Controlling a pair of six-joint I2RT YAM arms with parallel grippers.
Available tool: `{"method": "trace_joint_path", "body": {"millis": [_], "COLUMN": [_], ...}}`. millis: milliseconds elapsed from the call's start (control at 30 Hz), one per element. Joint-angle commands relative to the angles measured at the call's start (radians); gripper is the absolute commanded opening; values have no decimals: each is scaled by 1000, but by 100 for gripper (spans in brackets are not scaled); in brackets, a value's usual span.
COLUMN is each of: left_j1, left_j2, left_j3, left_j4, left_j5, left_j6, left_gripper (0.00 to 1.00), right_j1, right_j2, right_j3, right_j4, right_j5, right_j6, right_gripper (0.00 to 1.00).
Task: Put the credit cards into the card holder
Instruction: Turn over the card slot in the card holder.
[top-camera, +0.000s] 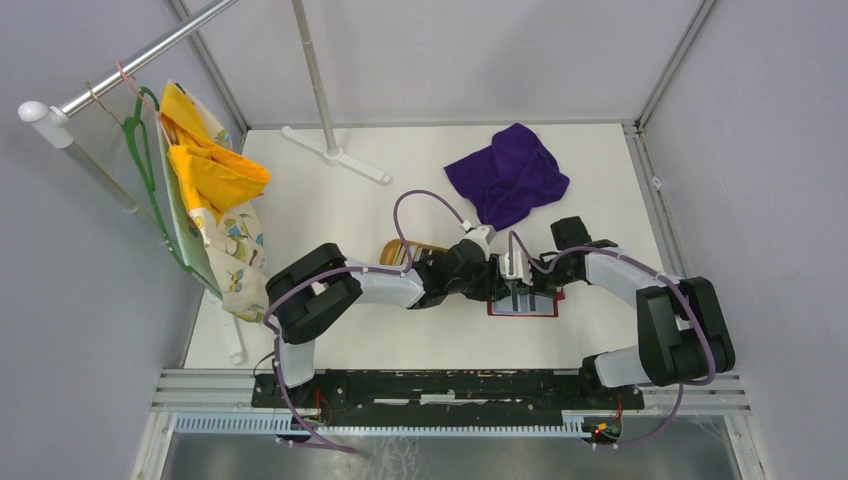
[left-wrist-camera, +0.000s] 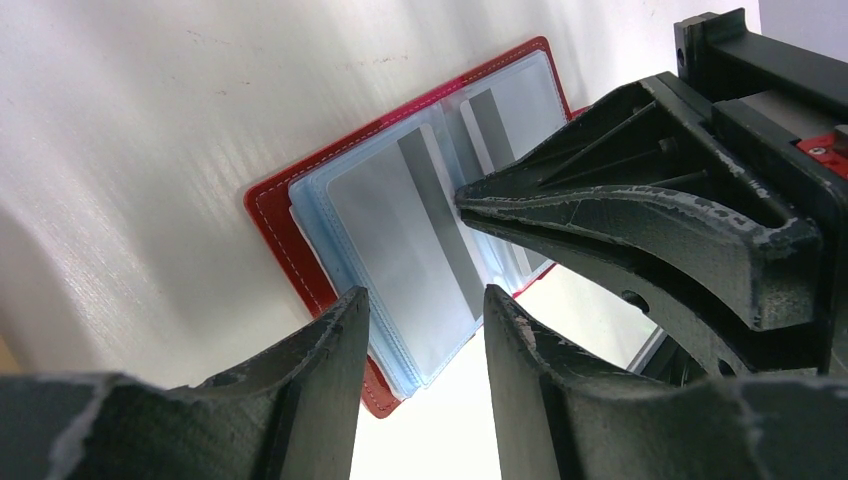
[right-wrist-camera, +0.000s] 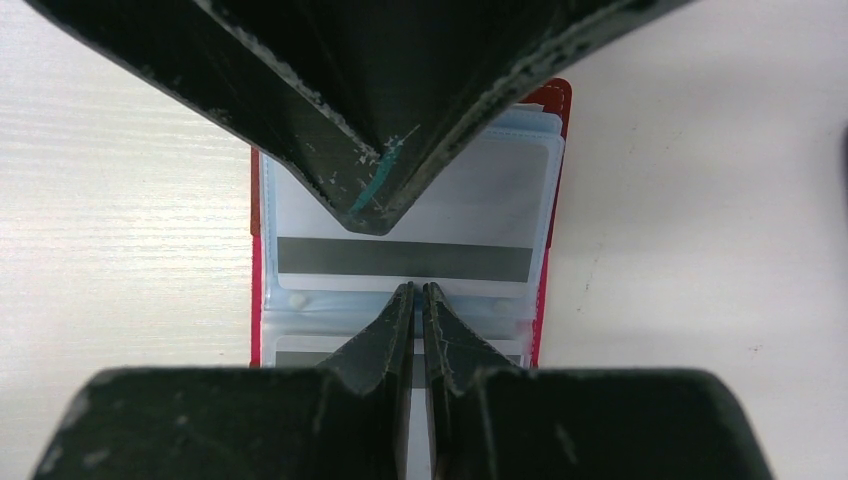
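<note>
The red card holder (top-camera: 522, 313) lies open on the white table, its clear bluish sleeves facing up. It also shows in the left wrist view (left-wrist-camera: 280, 215) and the right wrist view (right-wrist-camera: 556, 96). A white credit card with a grey stripe (right-wrist-camera: 480, 200) sits in one sleeve, and a second card (right-wrist-camera: 300, 352) in the neighbouring sleeve; both also show in the left wrist view (left-wrist-camera: 400, 250) (left-wrist-camera: 510, 110). My left gripper (left-wrist-camera: 425, 300) is open and empty just above the holder's edge. My right gripper (right-wrist-camera: 417, 290) is shut, its tips at the holder's middle fold.
An oval tan wooden tray (top-camera: 398, 250) lies just behind the left gripper, partly hidden. A purple cloth (top-camera: 508, 175) lies at the back right. Clothes on a green hanger (top-camera: 215, 200) hang at the left, and a white stand (top-camera: 335, 150) is at the back.
</note>
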Motion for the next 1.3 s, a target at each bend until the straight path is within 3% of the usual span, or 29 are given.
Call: {"method": "trace_joint_path", "body": {"millis": [0, 1000, 1267], "left_j1": [-3, 4, 7], "left_j2": [-5, 10, -15], "left_j3": [29, 11, -23], "left_j4": [36, 91, 196], "left_j5": [1, 77, 133], "left_j6": [25, -38, -79], "left_gripper": [53, 59, 59], "right_j1": [10, 11, 8], "right_j2": [31, 24, 1], "right_j3": [-7, 0, 17], "right_j4": [-17, -26, -44], "right_j5": [36, 17, -30], "right_j6": [-4, -1, 2], "right_gripper": [12, 14, 15]}}
